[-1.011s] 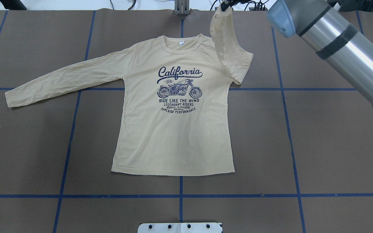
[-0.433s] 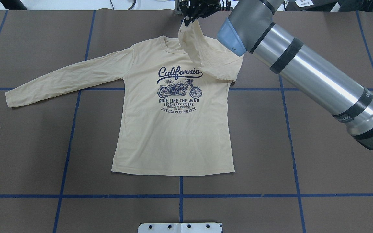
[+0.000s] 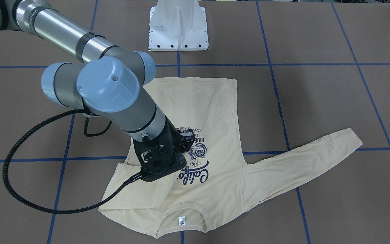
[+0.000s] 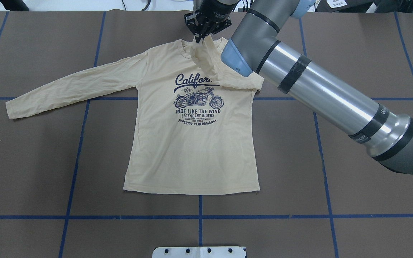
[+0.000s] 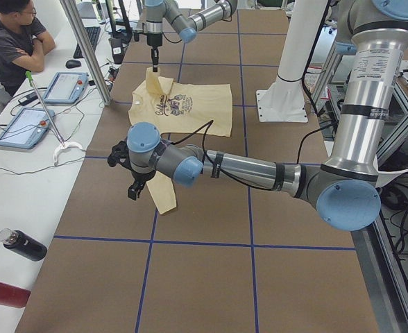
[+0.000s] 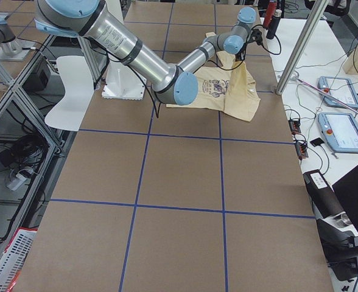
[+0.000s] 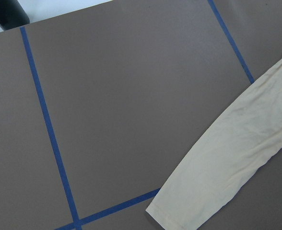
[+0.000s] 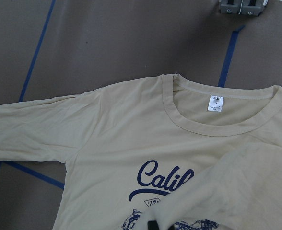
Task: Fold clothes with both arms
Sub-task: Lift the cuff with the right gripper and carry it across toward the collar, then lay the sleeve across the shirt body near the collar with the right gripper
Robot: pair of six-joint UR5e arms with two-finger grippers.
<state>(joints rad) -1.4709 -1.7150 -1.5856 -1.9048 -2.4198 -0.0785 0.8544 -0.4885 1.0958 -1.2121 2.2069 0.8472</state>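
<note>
The wide, flat table [image 4: 371,186] is covered in matt brown paper and marked into large squares by narrow blue tape lines [image 4: 264,216]. Taking the overhead view as the dial, with the far edge at 12 o'clock, a pale cream-yellow long-sleeved T-shirt [image 4: 192,157] lies print-up near the centre, collar toward 12 and hem toward 6. One sleeve [image 4: 74,87] stretches flat toward 9, crossing a tape line. The other is raised off the paper at about 1. A white metal base plate [image 4: 199,252] with bolt holes sits at the 6 o'clock edge.

right arm [image 4: 317,96] outstretched | right claw [image 4: 197,38] pinched | left arm [image 5: 249,168] extended high
</note>
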